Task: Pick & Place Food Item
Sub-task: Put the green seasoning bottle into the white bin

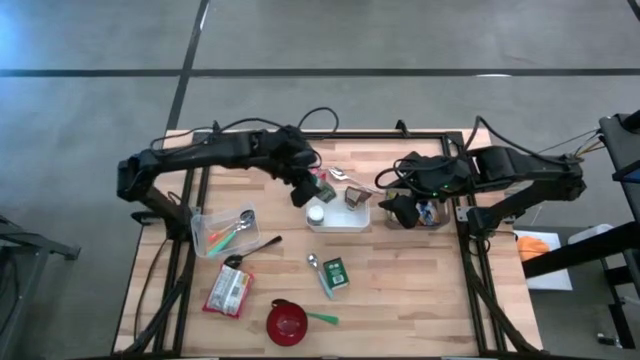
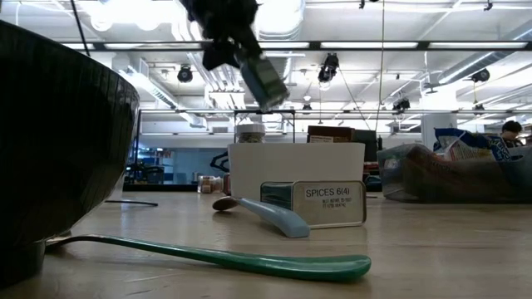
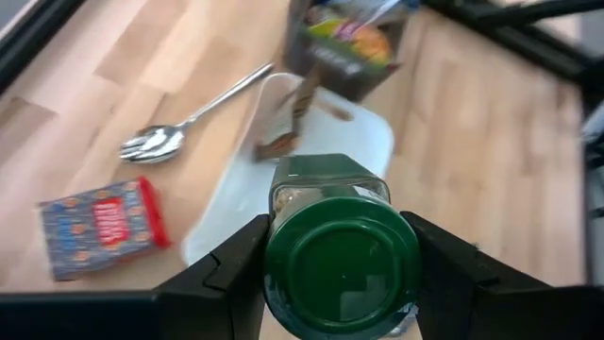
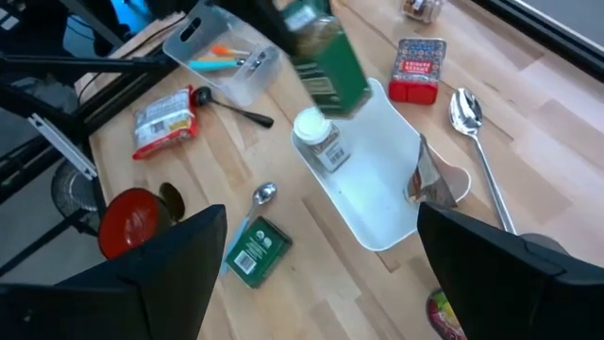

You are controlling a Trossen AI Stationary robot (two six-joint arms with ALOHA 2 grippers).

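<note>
The left claw (image 1: 305,187) holds a green-lidded spice jar (image 3: 342,247), with one dark finger on each side of the jar's body just below the lid. In the low view the jar (image 2: 263,79) hangs tilted in the air above the white tray (image 2: 295,163), clear of the desk (image 1: 400,290). In the high view it sits over the tray's (image 1: 340,222) far left corner.

Handling judgement: the jar looks rigid, with hard, smooth walls, probably glass or clear plastic, and of modest weight. Such a surface is slippery, so a grip across the flat faces below the lid is the sound choice. The round lid offers less contact and could let the jar twist. Because the jar is tilted, it may rock or tip when its base edge meets the tray floor. A level base before release would reduce that risk. If the jar is glass, a hard drop could crack it.

Already in the tray stands a white-capped shaker (image 4: 321,140), near the end beside the held jar, and a brown packet (image 4: 427,181) leans at the opposite end. The free floor between them is the likely spot for the jar.

The right claw (image 1: 403,212) waits just beyond the tray's right end, with its fingers spread wide and nothing between them.
</note>
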